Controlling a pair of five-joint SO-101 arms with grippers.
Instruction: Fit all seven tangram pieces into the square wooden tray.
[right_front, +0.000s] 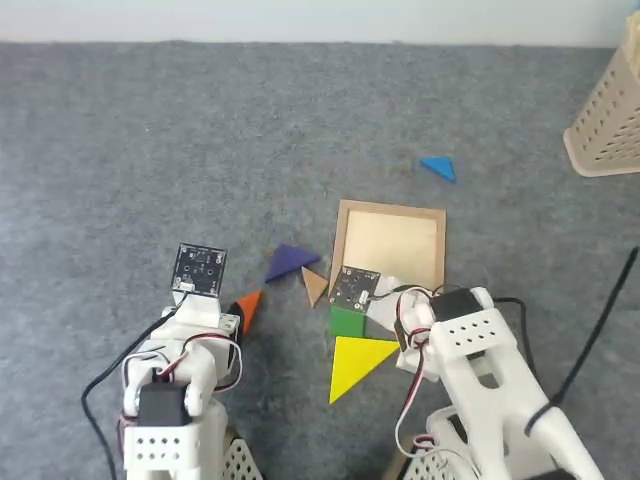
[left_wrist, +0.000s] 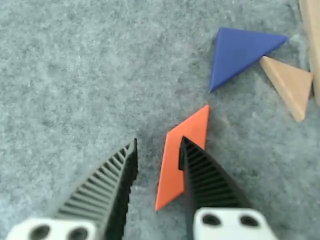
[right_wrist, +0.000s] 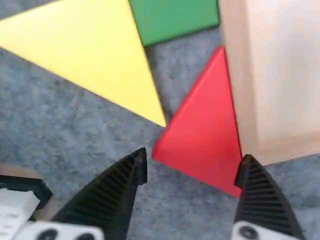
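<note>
We count seven tangram pieces and one square wooden tray (right_front: 339, 250), all on the grey surface (right_front: 150, 150). One beige basket (right_front: 610, 110) stands at the far right edge.

The pieces are five triangles, one square and one parallelogram. A small blue triangle (right_front: 437, 167) lies apart, beyond the far side of the tray. A purple triangle (right_front: 291, 262) and a tan triangle (right_front: 315, 286) lie just beside each other at the tray's left side. Nearer to the arms lie an orange parallelogram (right_front: 248, 306), a green square (right_front: 347, 322), a large yellow triangle (right_front: 357, 366) and a red triangle (right_wrist: 205, 130). Every piece lies outside the tray. The red triangle has one edge against the tray's outer wall, and a corner of the yellow triangle comes just beside it.

There are two arms. The left arm bends low over the orange parallelogram. The left hand (left_wrist: 159, 142) is open and grips nothing, and one finger (left_wrist: 200, 170) lies over the edge of this piece.

The right arm leans toward the tray's near side. The right hand (right_wrist: 194, 155) is open wide above the red triangle and does not grip it.
</note>
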